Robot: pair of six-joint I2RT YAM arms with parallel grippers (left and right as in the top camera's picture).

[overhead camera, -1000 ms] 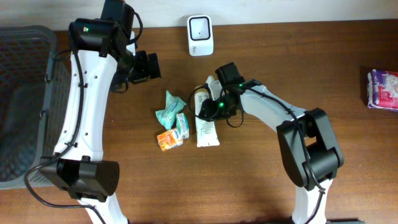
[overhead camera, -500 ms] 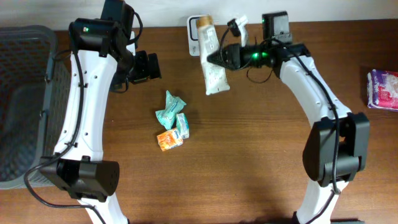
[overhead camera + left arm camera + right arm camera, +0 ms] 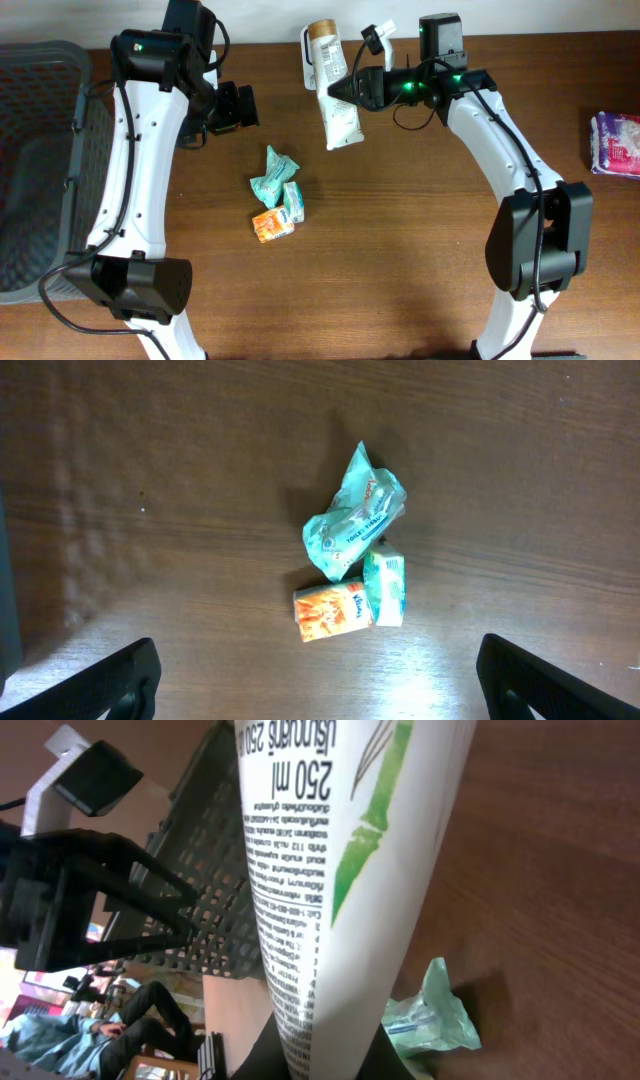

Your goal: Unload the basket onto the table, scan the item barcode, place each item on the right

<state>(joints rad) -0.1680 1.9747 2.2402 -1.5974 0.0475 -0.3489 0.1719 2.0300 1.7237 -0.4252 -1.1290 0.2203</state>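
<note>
The item is a white tube with a tan cap, green leaf art and black print. My right gripper is shut on its middle and holds it in the air at the back of the table, cap pointing away. Dark fingers flank the tube at the bottom of the right wrist view. The white scanner is mostly hidden behind the tube. No barcode shows on the tube. My left gripper hangs open above the table with nothing between its fingers.
A teal packet, a small green-white box and an orange box lie together mid-table. A grey mesh basket stands at the left edge. A purple packet lies far right.
My right gripper closed on the tube beside the pile, lifted it off the table and carried it back over the scanner. The left arm has not moved.
</note>
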